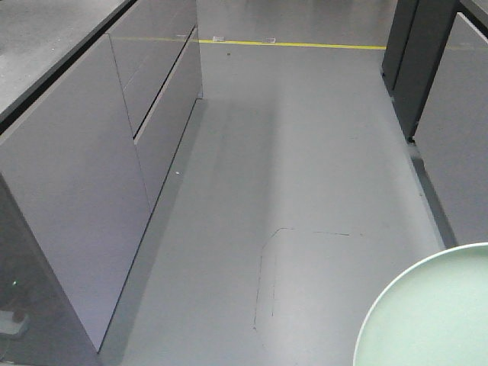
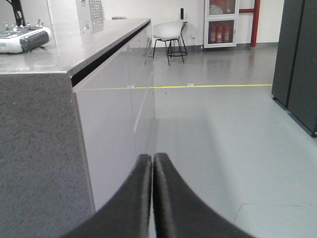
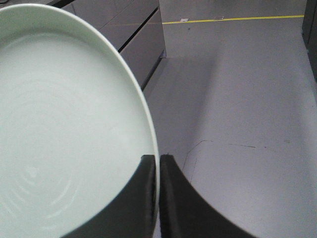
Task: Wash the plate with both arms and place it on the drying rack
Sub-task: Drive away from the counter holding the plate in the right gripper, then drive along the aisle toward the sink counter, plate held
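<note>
Right gripper (image 3: 158, 161) is clamped on the rim of the mint-green plate (image 3: 64, 124), fingers pinching its edge. The plate is held in the air over the grey floor (image 1: 305, 152), out past the counter's front edge, resting on nothing. Left gripper (image 2: 152, 159) has its fingers pressed together and empty, by the counter's near corner, higher than the top edge. The counter (image 2: 74, 57) runs away on the left, with a grey device (image 2: 22, 38) on top near its left edge. Farther off are the yellow floor line (image 2: 198, 86) and a white chair (image 2: 168, 29) past the counter's far end. No sink, tap or drying rack shows in any view. Judged progress: plate in hand only; can't tell if it's wet, and washing with both arms and racking look left to do.
</note>
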### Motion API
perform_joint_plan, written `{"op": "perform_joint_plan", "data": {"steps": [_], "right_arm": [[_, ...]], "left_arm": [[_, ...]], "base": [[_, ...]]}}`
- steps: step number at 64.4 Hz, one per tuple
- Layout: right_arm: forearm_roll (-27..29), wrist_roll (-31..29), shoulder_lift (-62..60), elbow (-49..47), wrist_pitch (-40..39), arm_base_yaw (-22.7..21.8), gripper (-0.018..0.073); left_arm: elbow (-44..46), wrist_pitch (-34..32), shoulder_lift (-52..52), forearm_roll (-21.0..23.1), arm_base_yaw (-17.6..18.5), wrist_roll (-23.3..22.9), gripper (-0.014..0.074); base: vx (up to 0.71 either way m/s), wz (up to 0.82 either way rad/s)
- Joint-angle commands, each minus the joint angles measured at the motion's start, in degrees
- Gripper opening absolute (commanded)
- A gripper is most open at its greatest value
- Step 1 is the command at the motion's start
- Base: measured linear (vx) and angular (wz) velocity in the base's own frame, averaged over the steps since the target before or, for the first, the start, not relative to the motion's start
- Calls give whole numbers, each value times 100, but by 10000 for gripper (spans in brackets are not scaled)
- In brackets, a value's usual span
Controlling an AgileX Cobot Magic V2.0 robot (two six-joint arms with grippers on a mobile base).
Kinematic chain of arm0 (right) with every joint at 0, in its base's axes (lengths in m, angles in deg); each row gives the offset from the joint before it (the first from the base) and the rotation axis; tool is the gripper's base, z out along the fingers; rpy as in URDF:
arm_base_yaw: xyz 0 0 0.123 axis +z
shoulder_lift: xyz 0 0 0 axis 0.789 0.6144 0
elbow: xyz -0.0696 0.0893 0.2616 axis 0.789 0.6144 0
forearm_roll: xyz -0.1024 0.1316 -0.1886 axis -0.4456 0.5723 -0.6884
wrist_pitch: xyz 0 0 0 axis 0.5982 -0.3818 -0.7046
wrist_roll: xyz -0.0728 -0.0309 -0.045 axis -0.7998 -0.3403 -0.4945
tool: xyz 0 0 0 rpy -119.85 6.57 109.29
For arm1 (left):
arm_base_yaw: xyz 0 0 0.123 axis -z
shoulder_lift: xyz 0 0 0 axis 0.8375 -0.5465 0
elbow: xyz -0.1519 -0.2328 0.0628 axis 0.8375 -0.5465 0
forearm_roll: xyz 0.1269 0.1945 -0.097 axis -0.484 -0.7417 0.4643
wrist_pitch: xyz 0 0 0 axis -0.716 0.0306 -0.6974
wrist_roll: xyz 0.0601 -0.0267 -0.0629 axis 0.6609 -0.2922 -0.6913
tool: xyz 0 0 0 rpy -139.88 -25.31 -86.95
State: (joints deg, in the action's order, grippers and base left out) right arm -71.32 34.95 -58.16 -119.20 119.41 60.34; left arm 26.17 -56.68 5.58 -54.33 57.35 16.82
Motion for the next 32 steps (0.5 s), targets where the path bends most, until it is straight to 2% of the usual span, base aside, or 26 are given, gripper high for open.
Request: {"op": "perform_joint_plan", "data": {"steps": [1,32], "right_arm": [[1,16,108,-114,-435,-15,-5],[1,16,108,-114,-435,-15,-5]], "left_arm": [[-87,-452,91,10,15,-66,-5],[-87,-452,91,10,15,-66,-5]], "base": [[28,-3],[28,-3]]}}
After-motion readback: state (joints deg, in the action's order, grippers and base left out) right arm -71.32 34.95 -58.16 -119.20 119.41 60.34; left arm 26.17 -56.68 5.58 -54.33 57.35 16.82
